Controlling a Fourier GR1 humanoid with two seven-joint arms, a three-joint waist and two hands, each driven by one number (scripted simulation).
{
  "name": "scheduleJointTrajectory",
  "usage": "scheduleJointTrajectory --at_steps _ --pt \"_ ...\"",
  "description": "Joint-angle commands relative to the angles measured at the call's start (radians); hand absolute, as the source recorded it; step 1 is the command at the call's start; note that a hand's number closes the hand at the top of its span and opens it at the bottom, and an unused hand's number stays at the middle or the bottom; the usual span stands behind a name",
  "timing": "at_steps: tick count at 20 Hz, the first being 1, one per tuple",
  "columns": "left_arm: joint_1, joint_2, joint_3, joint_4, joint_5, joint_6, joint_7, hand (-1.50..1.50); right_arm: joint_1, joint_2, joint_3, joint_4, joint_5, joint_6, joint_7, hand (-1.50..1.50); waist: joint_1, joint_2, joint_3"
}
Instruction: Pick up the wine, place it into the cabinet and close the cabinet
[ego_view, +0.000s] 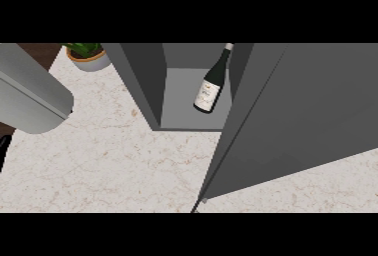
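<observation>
One wine bottle (210, 85) inside cabinet (144, 85), door (310, 120) hiding right side, neither robot hand visible

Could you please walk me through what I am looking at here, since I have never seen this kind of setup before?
This single picture is taken from the robot's head, looking steeply down at a pale marbled kitchen counter. The robot is a humanoid with two arms. Only one grey forearm shows, at the left; neither hand is visible, so nothing can be said about what they hold. On the counter stands a grey cabinet, with its door swung open towards the camera. Inside it is a dark wine bottle with a pale label. It leans in this view, though whether it stands or lies I cannot tell. At the back left is a small potted plant. The door is not yet closed.
</observation>
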Motion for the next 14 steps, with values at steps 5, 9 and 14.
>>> scheduleJointTrajectory --at_steps 5,9,14 --pt "-0.021 -0.011 0.032 0.050 0.055 -0.083 0.035 -1.50 -0.274 0.070 0.139 0.126 0.095 -0.210 0.005 1.50 0.012 0.004 -0.001" --pt "-0.075 -0.002 0.059 0.050 0.077 -0.075 0.084 -1.50 -0.379 0.068 0.121 0.157 0.077 -0.263 0.077 1.50 0.009 0.005 -0.001" --pt "-0.032 -0.038 0.031 0.039 0.039 -0.096 0.053 -1.50 -0.507 0.066 0.028 0.242 -0.045 -0.317 0.066 1.50 0.037 0.009 -0.001"
